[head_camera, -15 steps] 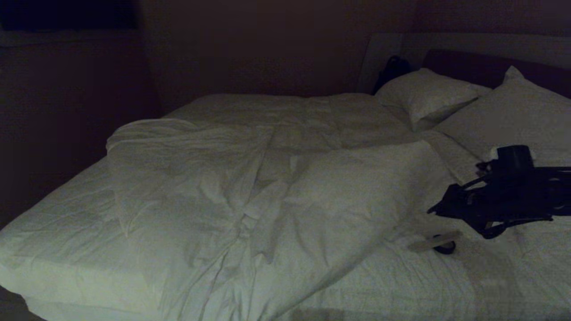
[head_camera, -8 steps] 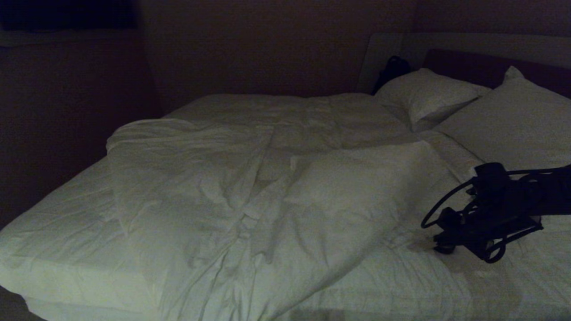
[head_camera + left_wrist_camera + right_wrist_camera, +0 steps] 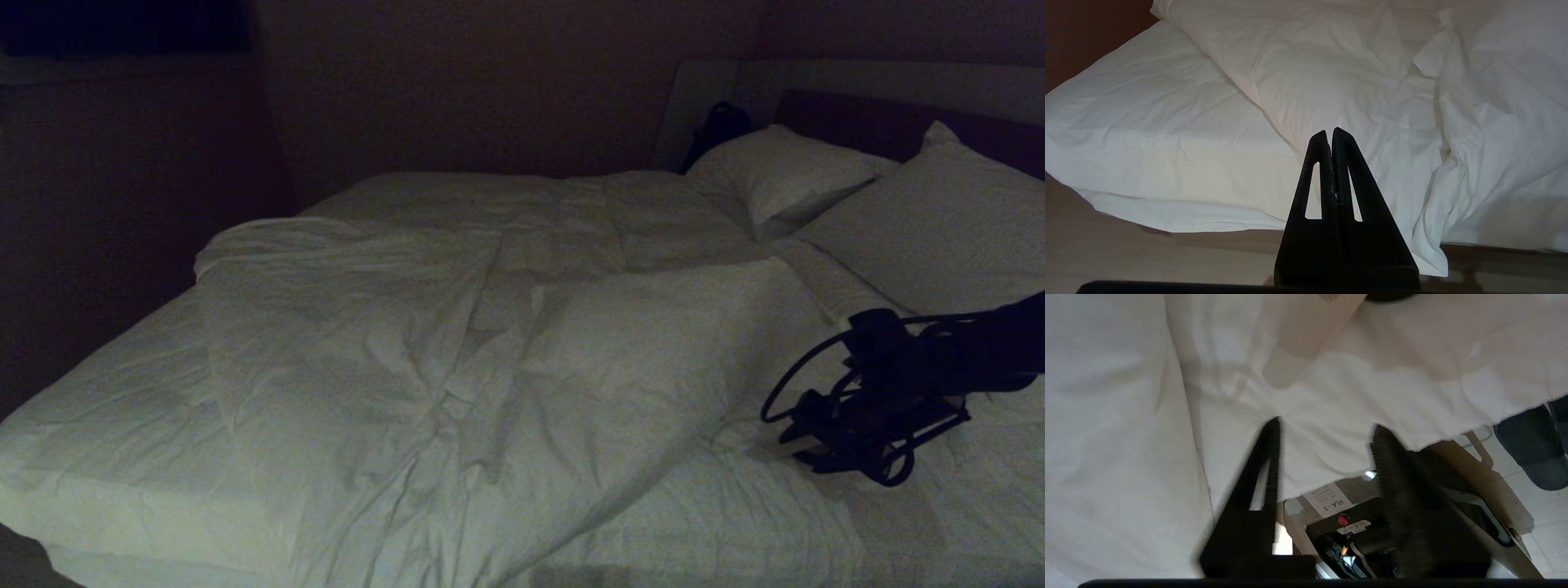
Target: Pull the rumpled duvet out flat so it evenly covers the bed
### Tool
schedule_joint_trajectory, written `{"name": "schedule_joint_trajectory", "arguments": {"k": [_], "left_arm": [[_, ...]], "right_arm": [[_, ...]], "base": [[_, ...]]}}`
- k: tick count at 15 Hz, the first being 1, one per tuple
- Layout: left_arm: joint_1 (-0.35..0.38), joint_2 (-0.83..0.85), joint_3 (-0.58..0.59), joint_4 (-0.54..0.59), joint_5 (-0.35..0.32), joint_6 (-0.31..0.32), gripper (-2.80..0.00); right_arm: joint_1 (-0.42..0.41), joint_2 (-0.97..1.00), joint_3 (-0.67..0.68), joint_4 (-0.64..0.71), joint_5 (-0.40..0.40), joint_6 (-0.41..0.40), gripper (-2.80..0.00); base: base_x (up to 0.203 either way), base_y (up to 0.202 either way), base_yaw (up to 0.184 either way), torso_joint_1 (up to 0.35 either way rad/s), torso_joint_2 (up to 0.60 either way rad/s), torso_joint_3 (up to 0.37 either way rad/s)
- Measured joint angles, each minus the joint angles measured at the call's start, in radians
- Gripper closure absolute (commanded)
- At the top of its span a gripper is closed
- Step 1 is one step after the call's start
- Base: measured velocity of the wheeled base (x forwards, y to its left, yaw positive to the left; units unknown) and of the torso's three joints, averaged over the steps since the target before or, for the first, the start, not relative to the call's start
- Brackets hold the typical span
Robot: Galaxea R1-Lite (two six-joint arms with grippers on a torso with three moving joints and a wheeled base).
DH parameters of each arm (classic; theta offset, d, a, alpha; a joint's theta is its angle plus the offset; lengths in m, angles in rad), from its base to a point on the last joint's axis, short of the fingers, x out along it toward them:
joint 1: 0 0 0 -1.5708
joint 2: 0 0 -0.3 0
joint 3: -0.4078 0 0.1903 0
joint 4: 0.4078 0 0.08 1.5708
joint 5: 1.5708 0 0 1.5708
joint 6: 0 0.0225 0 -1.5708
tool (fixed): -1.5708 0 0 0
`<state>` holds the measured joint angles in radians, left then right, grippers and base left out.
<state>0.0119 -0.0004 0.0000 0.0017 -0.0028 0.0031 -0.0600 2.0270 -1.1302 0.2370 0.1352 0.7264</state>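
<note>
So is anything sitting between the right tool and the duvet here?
Yes, a pale, round-ended strip. The right tool, jaws apart, hangs over the sheet beside the white duvet at the near edge of the bed, with that strip on the fabric in front of it.

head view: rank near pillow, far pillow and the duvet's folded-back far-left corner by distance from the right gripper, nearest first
From the right gripper, low over the bed's near right side:
1. Near pillow, just beyond it at the right edge.
2. Far pillow, further back by the headboard.
3. Duvet's folded-back corner, across the bed on the left.
</note>
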Motion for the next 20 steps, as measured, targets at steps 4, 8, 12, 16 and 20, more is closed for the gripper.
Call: {"name": "schedule_joint_trajectory", "arguments": {"k": [4,8,12,16,20], "left_arm": [[0.0,0.0,0.0,0.0,0.001,0.0,0.0],[0.0,0.0,0.0,0.0,0.0,0.0,0.0],[0.0,0.0,0.0,0.0,0.0,0.0,0.0],[0.0,0.0,0.0,0.0,0.001,0.0,0.0],[0.0,0.0,-0.001,0.0,0.0,0.0,0.0]], "right_arm": [[0.0,0.038,-0.045,0.006,-0.003,0.0,-2.8],[-0.001,0.097,-0.097,0.006,-0.014,0.0,-2.8],[-0.008,0.133,-0.131,0.007,-0.014,-0.004,-2.8],[-0.012,0.156,-0.148,0.006,-0.015,-0.007,-2.8],[-0.023,0.172,-0.156,0.006,-0.014,-0.013,-2.8]], "base": [[0.0,0.0,0.0,0.0,0.0,0.0],[0.0,0.0,0.0,0.0,0.0,0.0],[0.0,0.0,0.0,0.0,0.0,0.0],[0.0,0.0,0.0,0.0,0.0,0.0],[0.0,0.0,0.0,0.0,0.0,0.0]]}}
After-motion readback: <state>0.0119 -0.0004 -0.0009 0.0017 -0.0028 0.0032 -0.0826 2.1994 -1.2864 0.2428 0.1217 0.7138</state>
